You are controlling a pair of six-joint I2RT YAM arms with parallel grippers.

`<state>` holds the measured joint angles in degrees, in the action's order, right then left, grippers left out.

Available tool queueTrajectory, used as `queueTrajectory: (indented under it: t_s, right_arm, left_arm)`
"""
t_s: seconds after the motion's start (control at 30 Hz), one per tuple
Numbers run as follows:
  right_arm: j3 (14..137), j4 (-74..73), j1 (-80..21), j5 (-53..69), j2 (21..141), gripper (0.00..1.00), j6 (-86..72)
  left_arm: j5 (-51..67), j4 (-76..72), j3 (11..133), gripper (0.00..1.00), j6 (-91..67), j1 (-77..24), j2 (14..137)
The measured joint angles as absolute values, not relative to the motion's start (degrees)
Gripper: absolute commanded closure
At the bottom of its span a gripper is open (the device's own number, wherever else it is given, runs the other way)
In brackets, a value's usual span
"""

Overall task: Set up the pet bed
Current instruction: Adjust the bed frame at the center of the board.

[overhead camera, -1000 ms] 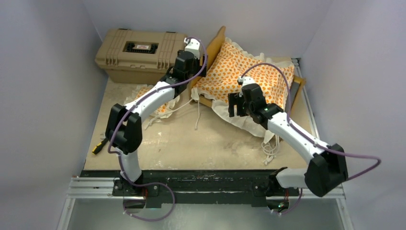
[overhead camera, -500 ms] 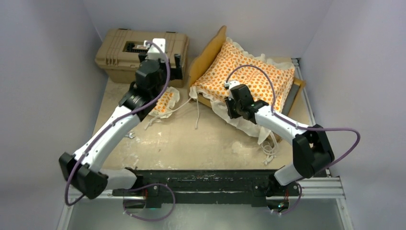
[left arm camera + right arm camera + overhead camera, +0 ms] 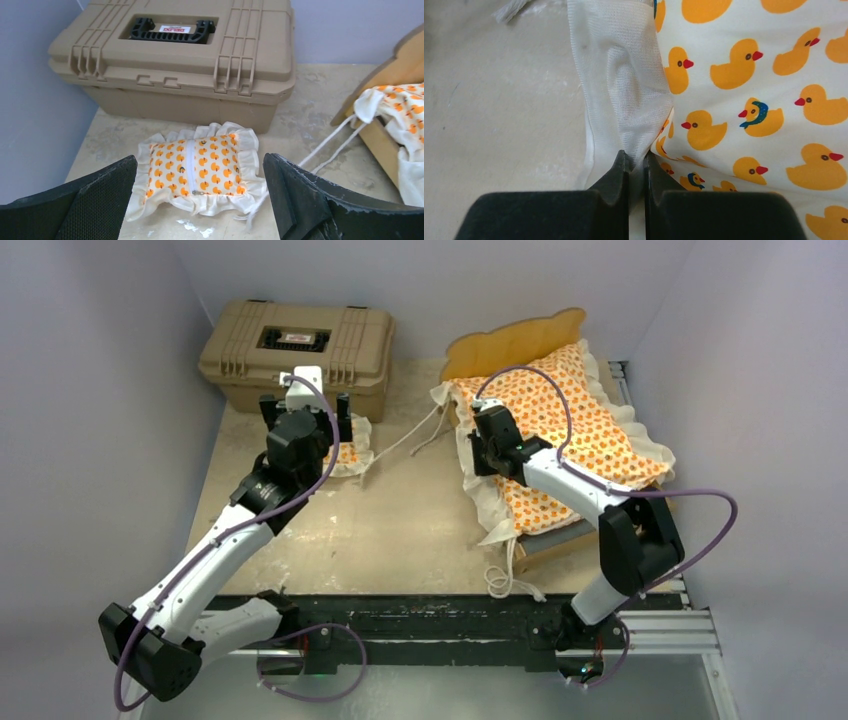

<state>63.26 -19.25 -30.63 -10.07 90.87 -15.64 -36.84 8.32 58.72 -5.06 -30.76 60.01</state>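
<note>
We judge the mattress is being straightened: our right gripper (image 3: 636, 164) is clenched on the white ruffle (image 3: 619, 100) of the orange duck-print mattress cushion (image 3: 590, 435), which lies on the light-wood scalloped bed frame (image 3: 515, 342) at upper right. Our left gripper (image 3: 306, 408) hangs spread wide above the small matching ruffled pillow (image 3: 196, 170) at centre left. Next it should lower and pinch the pillow.

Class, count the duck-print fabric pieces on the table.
2: the mattress cushion on the bed frame, and the small pillow before the tan hard case.

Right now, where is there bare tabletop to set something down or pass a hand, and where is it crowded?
Free: the middle of the table, bordered by the pillow, the ruffle of the mattress cushion and the near rail. Crowded: the gap between hard case and headboard, crossed by tie strings; the pet bed fills the right side.
</note>
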Motion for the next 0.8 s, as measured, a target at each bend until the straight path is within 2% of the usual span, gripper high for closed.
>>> queueTrajectory:
  t_s: [0.2, 0.47, 0.5, 0.7, 0.8]
  right_arm:
    - [70.43, -19.88, -29.82, -14.72, 97.45, 1.00, -18.26]
    - [86.19, -19.44, -29.82, -17.50, 110.67, 0.98, -17.58]
    - [87.57, -19.27, -29.82, -17.58, 111.74, 0.86, -17.58]
    - [93.67, -20.86, -29.54, -16.12, 113.54, 0.50, -17.32]
    - [94.35, -21.54, -29.56, -14.24, 108.62, 0.45, -17.06]
  left_arm:
    - [-37.95, 7.77, 58.15, 0.02, -4.89, -30.76, 59.40]
    - [-37.93, 7.79, 57.23, 0.02, -4.89, -30.70, 59.35]
    - [-37.91, 7.77, 57.10, 0.02, -4.89, -30.70, 59.35]
    - [-37.04, 7.77, 56.60, 0.02, -5.13, -30.39, 59.55]
    - [-35.05, 7.81, 56.62, 0.02, -5.67, -30.39, 60.23]
